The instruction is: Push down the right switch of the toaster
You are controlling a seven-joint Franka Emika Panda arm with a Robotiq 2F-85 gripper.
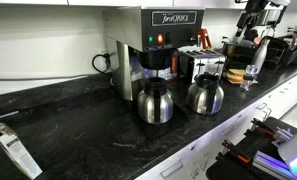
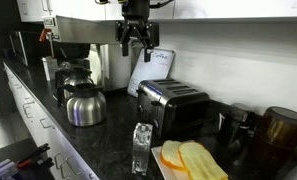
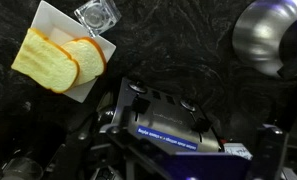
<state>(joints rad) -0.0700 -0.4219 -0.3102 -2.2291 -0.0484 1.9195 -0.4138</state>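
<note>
In an exterior view, toaster (image 1: 193, 66) on the table (image 1: 78, 120), coffee brewer (image 1: 153, 40) partly in front. In an exterior view, end effector (image 2: 135, 42) spread, high above the toaster. In the wrist view, right switch too dark to pick out — could press the wrong side, or skid toward the bread (image 3: 58, 58) beside the toaster — from a blind descent.

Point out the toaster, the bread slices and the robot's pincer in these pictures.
toaster (image 2: 180, 112), in an exterior view, on its shiny side wall.
bread slices (image 3: 46, 58), wrist view, on the larger slice's face.
pincer (image 2: 136, 46), in an exterior view, midway between its spread fingertips.
</note>
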